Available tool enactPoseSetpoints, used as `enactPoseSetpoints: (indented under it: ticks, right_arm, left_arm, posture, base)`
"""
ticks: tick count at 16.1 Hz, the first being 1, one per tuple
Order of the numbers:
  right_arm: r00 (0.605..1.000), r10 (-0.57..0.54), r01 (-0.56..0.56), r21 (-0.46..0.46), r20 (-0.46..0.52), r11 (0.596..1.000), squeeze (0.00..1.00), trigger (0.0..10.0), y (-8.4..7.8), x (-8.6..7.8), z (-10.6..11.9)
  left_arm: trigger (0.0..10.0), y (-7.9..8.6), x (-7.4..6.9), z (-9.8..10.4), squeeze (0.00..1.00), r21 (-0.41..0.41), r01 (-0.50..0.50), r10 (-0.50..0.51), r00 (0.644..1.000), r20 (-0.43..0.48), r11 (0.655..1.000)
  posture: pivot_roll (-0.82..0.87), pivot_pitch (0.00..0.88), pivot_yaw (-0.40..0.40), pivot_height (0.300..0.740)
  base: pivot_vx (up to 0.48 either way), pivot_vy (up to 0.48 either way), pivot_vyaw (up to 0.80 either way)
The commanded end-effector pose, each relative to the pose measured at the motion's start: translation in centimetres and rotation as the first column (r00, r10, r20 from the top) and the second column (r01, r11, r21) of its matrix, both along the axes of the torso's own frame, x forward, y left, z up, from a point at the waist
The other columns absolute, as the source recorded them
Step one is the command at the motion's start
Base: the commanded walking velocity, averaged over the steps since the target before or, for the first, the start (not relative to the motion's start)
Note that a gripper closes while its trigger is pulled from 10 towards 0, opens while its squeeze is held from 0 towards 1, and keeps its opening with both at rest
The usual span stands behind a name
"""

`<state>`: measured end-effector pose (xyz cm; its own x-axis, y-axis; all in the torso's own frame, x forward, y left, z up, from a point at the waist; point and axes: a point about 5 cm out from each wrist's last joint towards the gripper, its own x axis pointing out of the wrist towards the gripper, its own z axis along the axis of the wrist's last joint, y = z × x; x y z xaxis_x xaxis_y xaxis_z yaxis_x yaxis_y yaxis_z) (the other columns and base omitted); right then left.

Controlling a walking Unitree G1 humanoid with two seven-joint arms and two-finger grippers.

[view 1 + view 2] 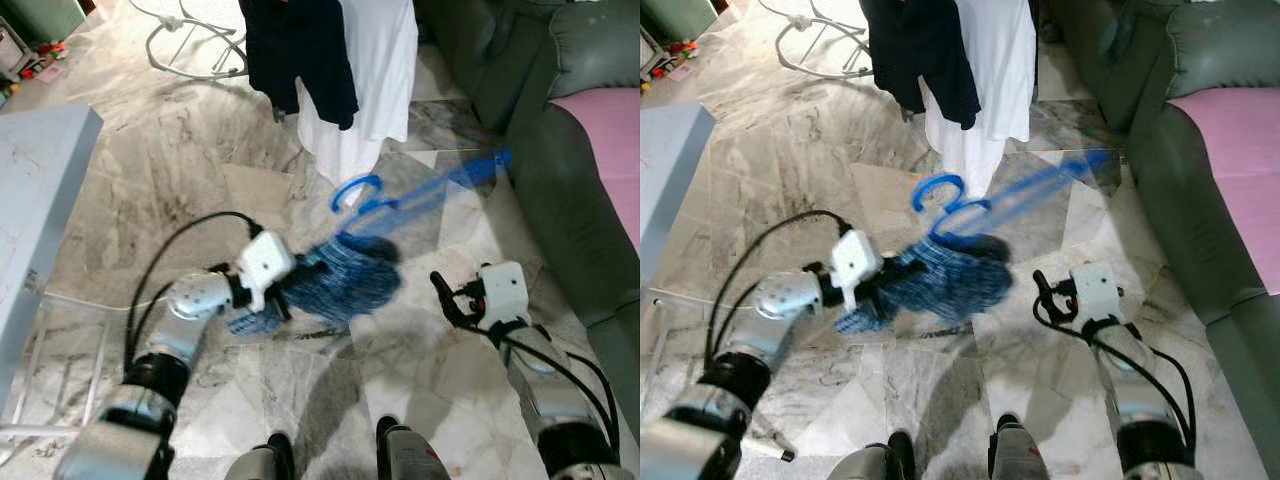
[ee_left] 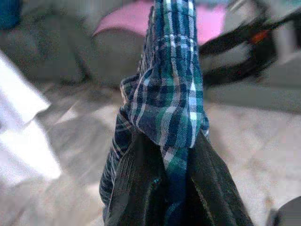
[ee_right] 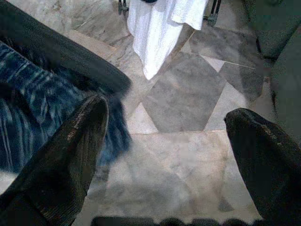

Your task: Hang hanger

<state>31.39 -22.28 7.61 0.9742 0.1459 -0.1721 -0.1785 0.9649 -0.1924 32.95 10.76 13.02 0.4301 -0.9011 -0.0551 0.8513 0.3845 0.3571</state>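
A blue plastic hanger [image 1: 356,191] carries a blue plaid garment [image 1: 350,275]; both are blurred as they hang over the marble floor in front of me. My left gripper [image 1: 278,300] is shut on the garment's lower left part, and in the left wrist view the plaid cloth [image 2: 171,94] is bunched between the black fingers [image 2: 134,188]. My right gripper [image 1: 445,293] is open and holds nothing, a little to the right of the garment. Its fingers [image 3: 70,155] stand wide apart over the floor. A dark shirt [image 1: 300,50] and a white shirt [image 1: 375,70] hang ahead.
A green sofa [image 1: 540,130] with a pink cushion [image 1: 610,140] runs along the right. A grey table [image 1: 40,190] stands at the left, with a wire frame [image 1: 60,350] on the floor beside it. A white rack base [image 1: 190,45] lies at the far left.
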Motion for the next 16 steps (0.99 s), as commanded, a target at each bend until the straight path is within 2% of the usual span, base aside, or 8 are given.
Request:
enactPoseSetpoints:
  ticks: [1,3,4,6,8,9,10,16]
  right_arm:
    - [0.999,0.007,-0.006,0.021,-0.035,1.0,0.97,10.0,0.2,-0.3,-0.7]
    - [0.999,0.006,-0.005,0.037,-0.033,0.999,0.95,10.0,0.1,-0.1,-0.4]
    - [0.999,-0.001,0.002,0.04,-0.04,0.999,0.78,10.0,-0.3,-0.1,-0.4]
    - [0.998,-0.03,0.035,0.087,-0.063,0.996,0.65,10.0,-1.3,0.1,-0.2]
    - [0.998,-0.008,0.02,0.164,-0.069,0.986,0.39,10.0,-1.1,0.3,0.1]
    - [0.997,0.026,-0.011,0.2,-0.074,0.98,0.07,10.0,-0.6,0.3,0.1]
    - [0.994,0.07,-0.047,0.263,-0.079,0.964,0.0,10.0,0.1,0.2,0.1]
    - [0.96,0.28,-0.247,0.381,-0.031,0.891,0.0,10.0,2.2,-1.7,0.7]
  left_arm:
    - [0.0,-0.2,-0.3,0.7,0.0,-0.021,0.039,-0.039,0.999,0.014,0.999]
    - [0.0,-0.5,-0.5,0.9,0.0,-0.022,0.056,-0.056,0.998,0.021,0.998]
    - [0.0,-0.5,-0.6,1.0,0.0,-0.023,0.066,-0.065,0.998,0.022,0.998]
    - [0.0,-0.7,-0.9,1.6,0.0,-0.042,0.093,-0.092,0.995,0.024,0.995]
    - [0.0,-1.1,-1.2,2.6,0.0,-0.049,0.134,-0.132,0.99,0.055,0.99]
    - [0.0,-1.2,-1.3,2.7,0.0,-0.02,0.149,-0.147,0.986,0.075,0.989]
    - [0.0,-1.2,-1.4,2.5,0.0,0.015,0.161,-0.162,0.983,0.086,0.987]
    - [0.0,-1.9,-1.5,2.2,0.0,0.075,0.152,-0.162,0.975,0.151,0.985]
  posture:
    - [-0.25,0.26,0.113,0.74]
    - [-0.25,0.258,0.111,0.74]
    - [-0.25,0.258,0.113,0.74]
    - [-0.26,0.26,0.116,0.74]
    - [-0.25,0.264,0.12,0.74]
    - [-0.25,0.266,0.124,0.74]
    - [-0.25,0.268,0.126,0.74]
    - [-0.26,0.277,0.13,0.74]
  base:
    - [0.0,0.0,0.0]
    - [0.0,0.0,0.0]
    - [0.0,0.0,0.0]
    - [0.0,0.0,0.0]
    - [0.0,0.0,0.0]
    - [0.0,0.0,0.0]
    - [0.0,0.0,0.0]
    - [0.0,0.0,0.0]
